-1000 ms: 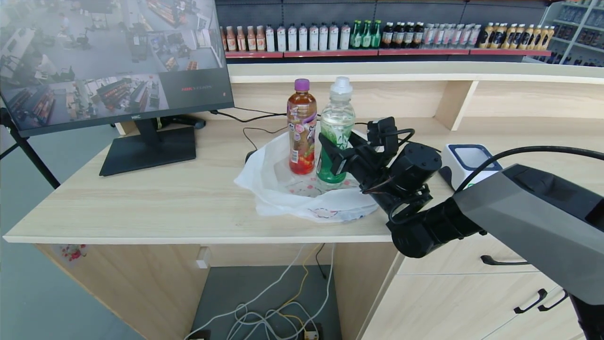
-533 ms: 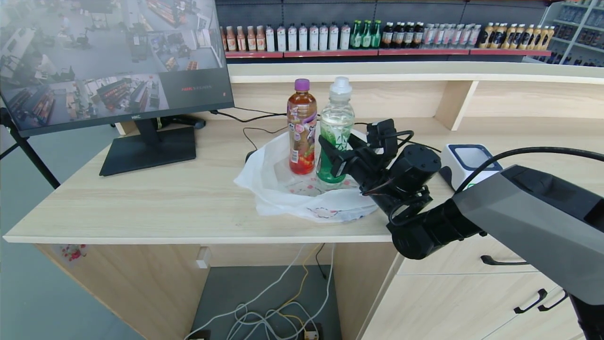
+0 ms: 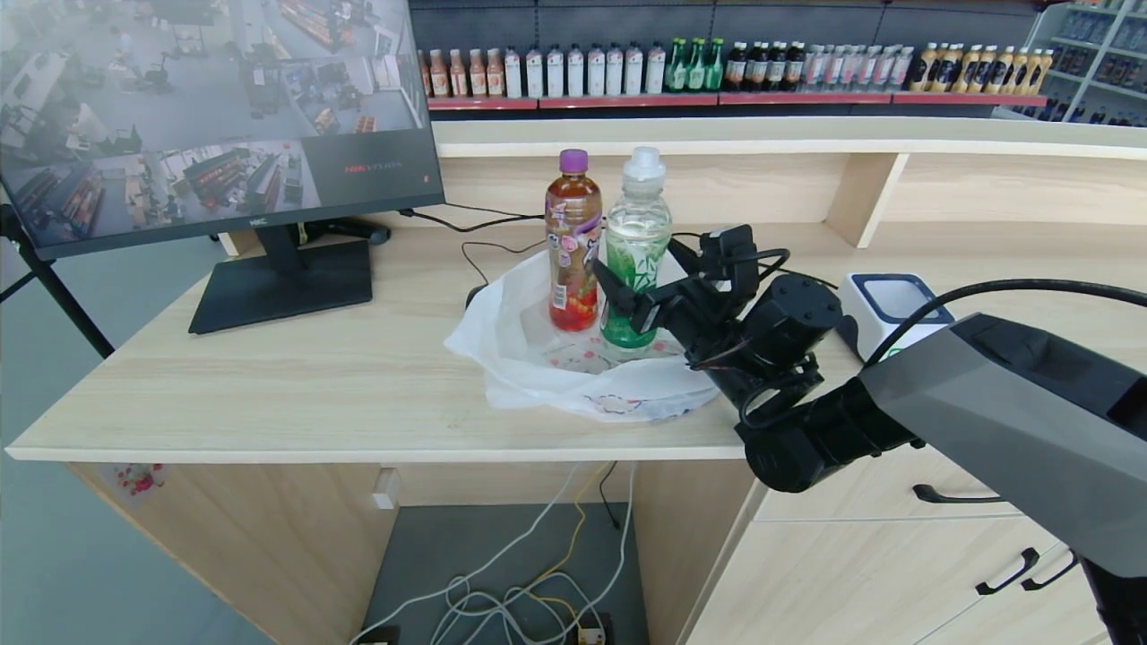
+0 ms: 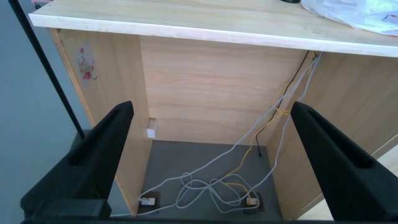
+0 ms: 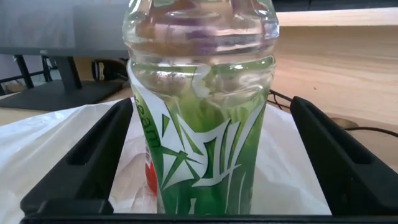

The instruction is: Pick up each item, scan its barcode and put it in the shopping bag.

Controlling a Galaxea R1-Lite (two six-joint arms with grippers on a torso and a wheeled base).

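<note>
Head view showed the right gripper [image 3: 638,273] level with the lower half of a clear bottle with a green label [image 3: 638,224]. I noted its fingers were apart, one on each side of the bottle. The right wrist view confirmed this: the green-label bottle [image 5: 199,155] stood upright between the spread fingers of the right gripper [image 5: 211,109]. I could not tell whether either finger touched it.

The bottle stood on the crumpled white shopping bag [image 3: 529,358], which lay on the desk [image 3: 314,376]. An orange drink bottle with a purple cap [image 3: 573,242] stood upright just beside it, also on the bag. The barcode scanner [image 3: 887,309] sat on the desk to the robot's right of the bag, and a monitor [image 3: 206,116] stood to the left.

The left gripper [image 4: 211,109] was about level with the desk edge with its fingers apart and nothing between them, facing loose cables [image 4: 217,186] on the floor.
</note>
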